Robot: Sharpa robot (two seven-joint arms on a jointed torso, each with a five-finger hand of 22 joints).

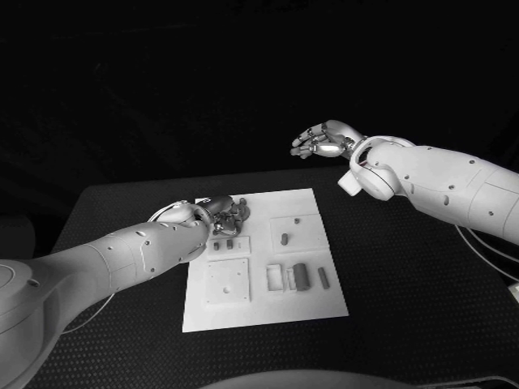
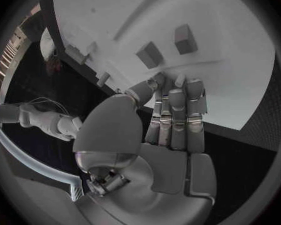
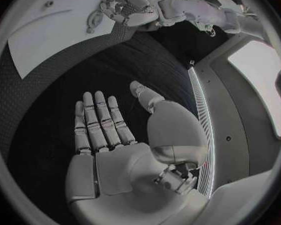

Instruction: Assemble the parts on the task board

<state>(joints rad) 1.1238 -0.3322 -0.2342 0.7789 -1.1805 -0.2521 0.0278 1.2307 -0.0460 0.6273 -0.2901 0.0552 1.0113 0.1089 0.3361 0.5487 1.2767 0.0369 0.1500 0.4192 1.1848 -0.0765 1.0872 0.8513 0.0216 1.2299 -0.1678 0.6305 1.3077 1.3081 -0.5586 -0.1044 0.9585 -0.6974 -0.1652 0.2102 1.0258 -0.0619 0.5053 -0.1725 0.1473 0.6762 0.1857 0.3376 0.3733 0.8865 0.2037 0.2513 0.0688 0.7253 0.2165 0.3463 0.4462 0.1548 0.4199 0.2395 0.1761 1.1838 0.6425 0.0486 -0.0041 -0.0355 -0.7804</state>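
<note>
The left robot hand (image 1: 221,214) is down at the task board (image 1: 312,304) with its fingers closed on a part, while the right robot hand (image 1: 325,139) is waiting open.

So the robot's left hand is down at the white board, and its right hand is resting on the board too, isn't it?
Not quite. The left hand is indeed down at the white board, but the right hand is not resting on it. The head view shows it raised beyond the table's far edge, empty, and the right wrist view shows its fingers straight and holding nothing.
</note>
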